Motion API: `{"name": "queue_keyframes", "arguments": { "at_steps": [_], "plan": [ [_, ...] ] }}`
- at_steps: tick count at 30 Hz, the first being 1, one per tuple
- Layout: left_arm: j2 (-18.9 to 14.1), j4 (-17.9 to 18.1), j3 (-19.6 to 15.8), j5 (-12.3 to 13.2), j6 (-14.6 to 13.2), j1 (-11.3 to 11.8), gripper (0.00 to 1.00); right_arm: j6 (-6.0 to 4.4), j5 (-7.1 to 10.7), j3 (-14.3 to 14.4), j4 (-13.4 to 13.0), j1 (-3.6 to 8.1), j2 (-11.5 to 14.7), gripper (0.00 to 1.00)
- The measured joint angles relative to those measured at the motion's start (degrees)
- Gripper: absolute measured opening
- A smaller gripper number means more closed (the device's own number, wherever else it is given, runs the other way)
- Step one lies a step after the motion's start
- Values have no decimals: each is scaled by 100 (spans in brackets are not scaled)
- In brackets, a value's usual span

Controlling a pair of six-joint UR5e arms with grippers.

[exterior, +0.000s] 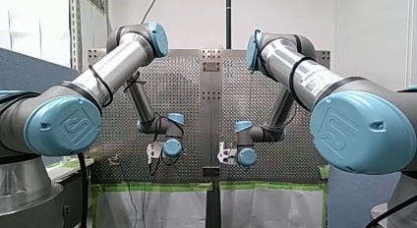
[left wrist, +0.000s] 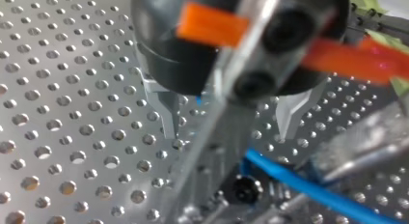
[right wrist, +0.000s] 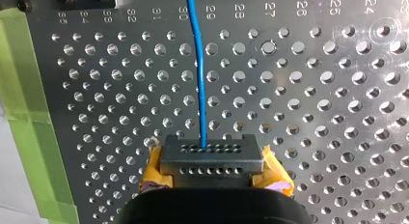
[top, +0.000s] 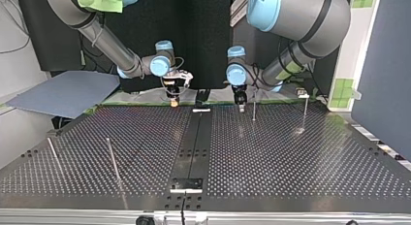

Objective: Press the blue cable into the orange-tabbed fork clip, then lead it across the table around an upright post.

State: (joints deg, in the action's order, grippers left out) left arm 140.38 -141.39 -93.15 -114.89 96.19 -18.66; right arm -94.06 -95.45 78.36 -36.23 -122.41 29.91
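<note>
Currently your yellow-padded right hand (right wrist: 211, 151) is clenched on the thin blue cable (right wrist: 200, 89), holding it straight over the perforated metal worktop (right wrist: 313, 113); your left hand (left wrist: 227, 132) hangs released just beside the cable, probably to press it next.
</note>
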Motion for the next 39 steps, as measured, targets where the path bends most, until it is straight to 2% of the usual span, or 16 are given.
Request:
{"name": "queue_keyframes", "arguments": {
  "at_steps": [6, 24, 26, 27, 29, 30, 31, 32, 34, 39],
  "plan": [
    [-91, -142, 16, 3, 12, 28, 100, 0, -1, 0, 0, 0, -5, 0],
    [-159, -156, 18, -35, -2, 34, 100, 0, -1, 0, 0, 2, -22, 0],
    [-158, -156, 18, -104, -10, 31, 61, 0, -1, 0, 0, 2, -23, 0],
    [-158, -154, 18, -141, -16, 28, 61, 0, -1, 0, 0, 2, -24, 0],
    [-157, -152, 18, -241, -52, 15, 35, 0, -1, 0, 1, 2, -25, 0],
    [-158, -152, 18, -292, -76, 9, 35, 0, -1, 0, 0, 2, -26, 0],
    [-157, -154, 18, -344, -103, 4, 16, 0, -1, 1, 1, 2, -26, 0],
    [-159, -156, 17, -406, -141, -3, 4, 0, -1, 0, 0, 2, -26, 0],
    [-158, -158, 17, -470, -195, -13, 0, 0, -1, 0, 0, 2, -29, 0],
    [-158, -152, 17, -489, -294, -34, 0, 0, -1, 0, 3, 2, -30, 0]
  ]
}}
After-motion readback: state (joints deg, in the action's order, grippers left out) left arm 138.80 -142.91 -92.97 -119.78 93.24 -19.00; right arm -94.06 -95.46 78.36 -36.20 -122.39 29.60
